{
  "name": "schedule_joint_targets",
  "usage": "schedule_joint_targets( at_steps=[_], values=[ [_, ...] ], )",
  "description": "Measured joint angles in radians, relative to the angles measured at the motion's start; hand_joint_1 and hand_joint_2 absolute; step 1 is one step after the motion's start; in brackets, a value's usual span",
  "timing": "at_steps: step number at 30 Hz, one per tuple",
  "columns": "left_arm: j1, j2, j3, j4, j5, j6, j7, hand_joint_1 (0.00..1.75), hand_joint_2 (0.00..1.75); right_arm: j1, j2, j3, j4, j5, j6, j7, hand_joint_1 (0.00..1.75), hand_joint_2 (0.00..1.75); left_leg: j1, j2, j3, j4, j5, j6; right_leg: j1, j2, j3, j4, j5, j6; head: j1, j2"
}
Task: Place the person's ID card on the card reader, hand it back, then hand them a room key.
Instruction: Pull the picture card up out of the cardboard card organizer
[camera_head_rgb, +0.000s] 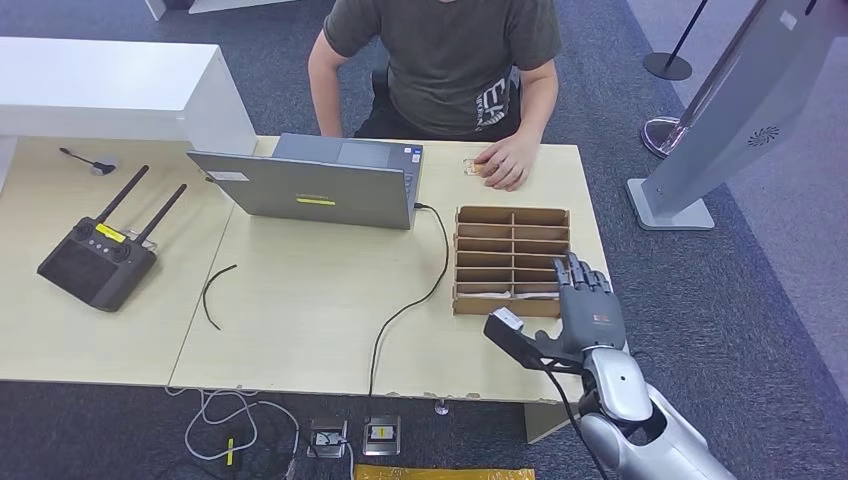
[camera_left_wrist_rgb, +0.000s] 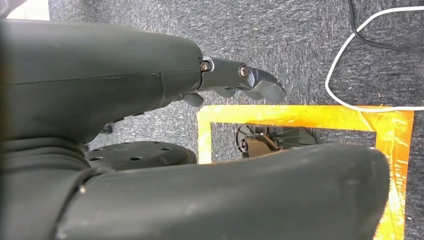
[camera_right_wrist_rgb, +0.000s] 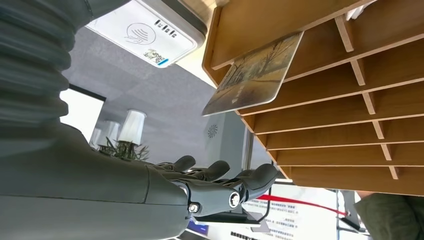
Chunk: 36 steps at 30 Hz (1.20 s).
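Observation:
A person sits at the far side of the table, one hand resting beside a small ID card on the tabletop. A wooden slotted rack stands near the table's right end, with pale cards in its nearest row. My right hand hovers at the rack's near right corner, fingers spread and holding nothing. Close to it, a picture-printed key card sticks out of a rack slot, and the white card reader lies beyond. My left hand hangs over the floor, holding nothing.
A grey laptop sits mid-table, its black cable running off the near edge. A black controller with antennas and a short loose wire lie on the left. A white kiosk stand rises at the right. Yellow floor tape lies below my left hand.

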Motion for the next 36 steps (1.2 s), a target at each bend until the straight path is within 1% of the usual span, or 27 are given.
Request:
schedule_joint_targets(
  at_steps=[13,26,30,36],
  values=[
    [-0.001,0.000,0.000,0.000,0.000,-0.004,0.007,0.00,0.00,0.000,0.017,-0.003,0.040,-0.012,-0.014,-0.030,0.00,1.75,0.000,0.000,0.000,0.000,0.000,0.000,0.000,0.000,0.000,0.000,0.000,0.000,0.000,0.000],
    [-0.001,0.000,0.000,0.000,-0.002,-0.004,0.009,0.00,0.00,-0.002,0.027,-0.009,0.065,-0.009,-0.018,-0.039,0.00,1.75,0.000,0.000,0.000,0.000,0.000,0.000,0.000,0.000,0.000,0.000,0.000,0.000,0.000,0.000],
    [-0.001,0.000,0.000,0.000,-0.005,-0.003,0.010,0.00,0.00,-0.010,0.041,-0.016,0.090,-0.002,-0.018,-0.044,1.75,1.75,0.000,0.000,0.000,0.000,0.000,0.000,0.000,0.000,0.000,0.000,0.000,0.000,0.000,0.000],
    [0.000,0.000,0.000,0.000,-0.010,-0.003,0.010,0.00,0.00,-0.010,0.049,-0.017,0.102,-0.002,-0.018,-0.044,1.75,1.75,0.000,0.000,0.000,0.000,0.000,0.000,0.000,0.000,0.000,0.000,0.000,0.000,0.000,0.000]
  ],
)
